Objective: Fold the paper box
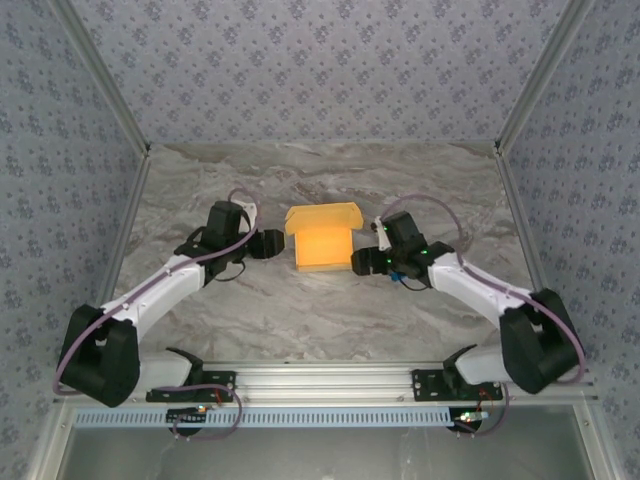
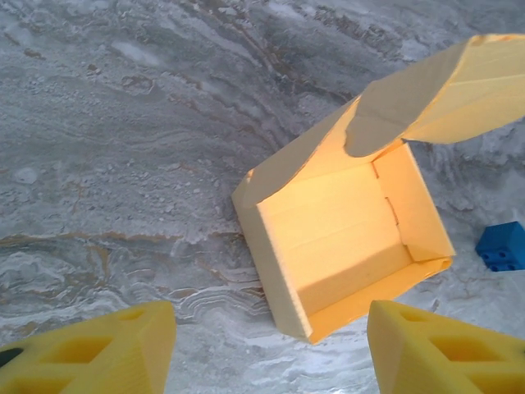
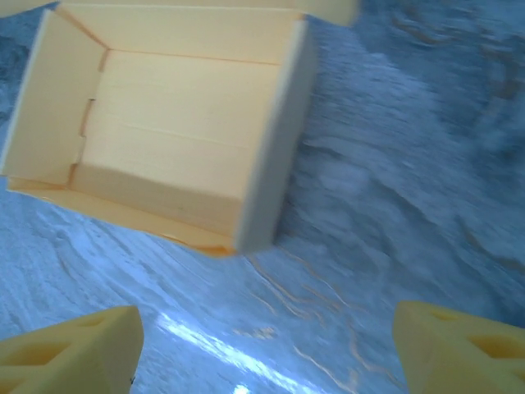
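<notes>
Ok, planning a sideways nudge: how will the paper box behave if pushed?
The paper box looks thin-walled and empty, so probably light and apt to slide on the smooth table. Its open lid flap would likely flop.

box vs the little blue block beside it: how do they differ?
Colour: the paper box is yellow-orange, the block is blue.
Size: the box is far bigger than the block.
Form: the box is hollow and open with its lid flap raised, while the block is a compact chunk with small dark dots on one face.
Shared: both sit on the marble table.
</notes>
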